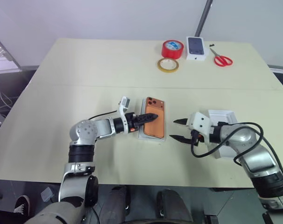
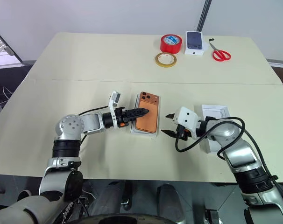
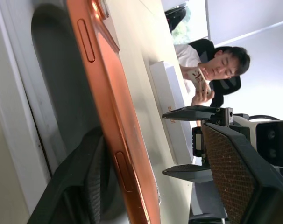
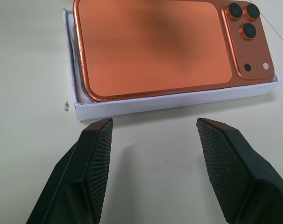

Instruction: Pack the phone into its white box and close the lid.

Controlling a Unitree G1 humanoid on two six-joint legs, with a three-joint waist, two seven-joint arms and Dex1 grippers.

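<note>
Orange-copper and slim, the phone (image 1: 153, 118) with its dark camera cluster facing up rests in the shallow white cardboard box (image 4: 146, 103) near the middle of the pale desk (image 1: 85, 70); in the right wrist view it sits tilted, one long edge riding on the box wall rather than lying flat. The left arm's black fingers (image 1: 146, 116) reach over the phone's near long side, and in the left wrist view they stand apart with the phone's orange edge between them, one finger (image 3: 81, 186) under that edge and the other (image 3: 235, 177) clear of it, so they are parted around the phone rather than clamped on it. The right arm's black fingers (image 1: 180, 129) stand wide with nothing between them, just beside the box's other long side and not touching it; the box wall lies straight ahead of the two textured pads (image 4: 97, 163). Behind the right fingers, by that arm's wrist, lies the plain white shallow lid (image 1: 222, 115), open side up. Well beyond both sets of fingers, at the far edge of the desk, sit a red tape roll (image 1: 172, 49), a yellowish tape ring (image 1: 167, 65), a small white box printed with a dark phone (image 1: 196, 48) and red-handled scissors (image 1: 222, 59). A seated person (image 3: 211, 70) shows in the left wrist view.
</note>
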